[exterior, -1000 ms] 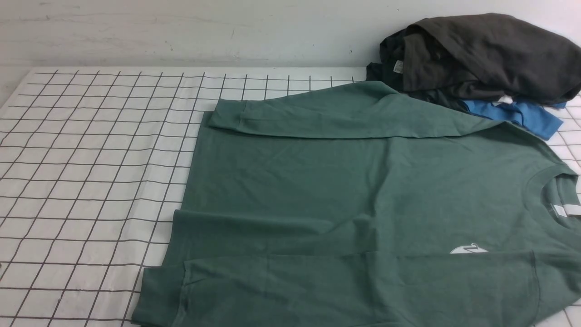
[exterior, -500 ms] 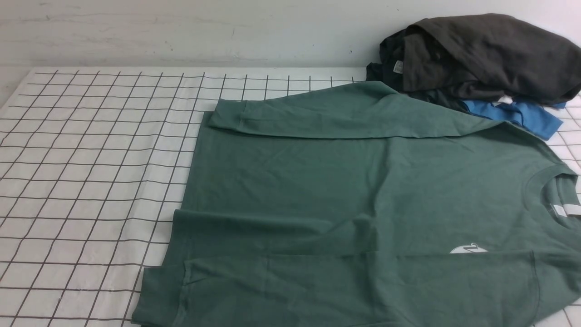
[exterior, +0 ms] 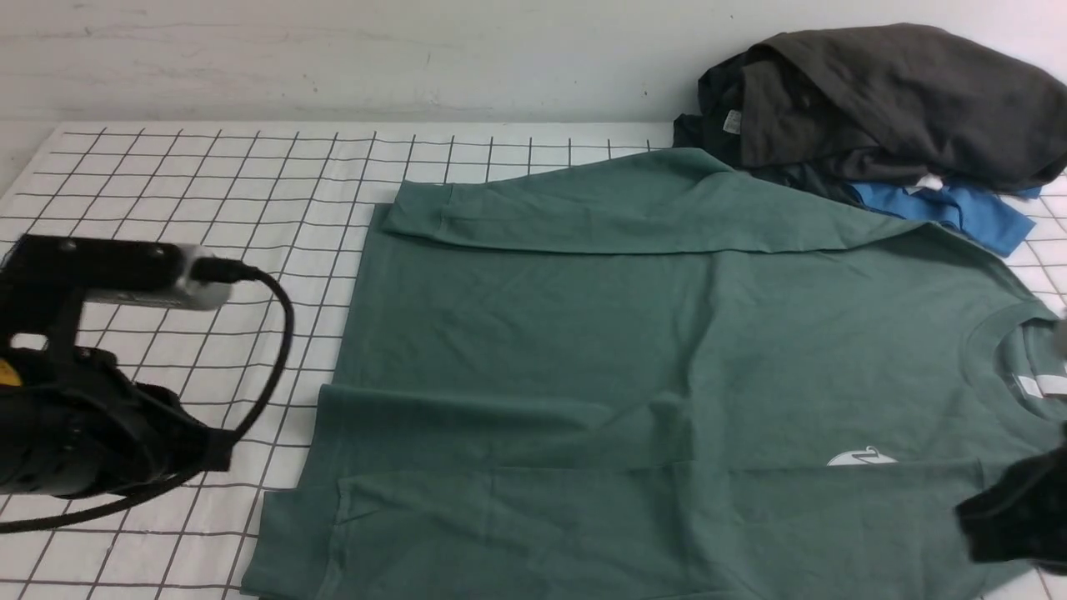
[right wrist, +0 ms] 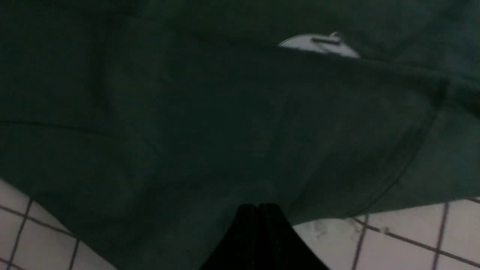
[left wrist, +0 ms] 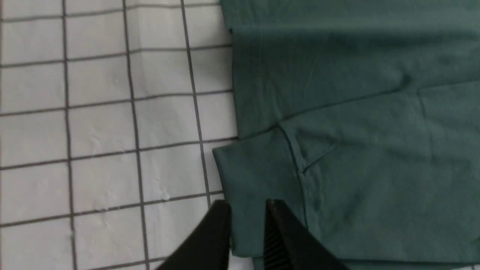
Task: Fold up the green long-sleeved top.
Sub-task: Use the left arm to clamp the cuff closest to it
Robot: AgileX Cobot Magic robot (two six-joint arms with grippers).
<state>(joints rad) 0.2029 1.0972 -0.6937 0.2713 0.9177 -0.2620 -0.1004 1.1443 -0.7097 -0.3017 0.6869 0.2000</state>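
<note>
Gridded cloth (exterior: pixel 167 192) lies beneath the green top (exterior: pixel 533 333); left claw (left wrist: pixel 247 204) parted, right claw (right wrist: pixel 258 206) clenched (both empty).

The green long-sleeved top (exterior: pixel 517 325) lies spread on the grid-patterned tabletop (exterior: pixel 208 192), neck opening toward the right, both sleeves folded inward across the body, the near sleeve partly covering the white chest logo (exterior: pixel 863 457). Dark garments (exterior: pixel 900 100) rest over a blue garment (exterior: pixel 959 212) at the far right. The left arm (exterior: pixel 92 392) is positioned beside the top's hem end; the right arm (exterior: pixel 1021 508) overlaps the near-right sleeve area in view.
</note>
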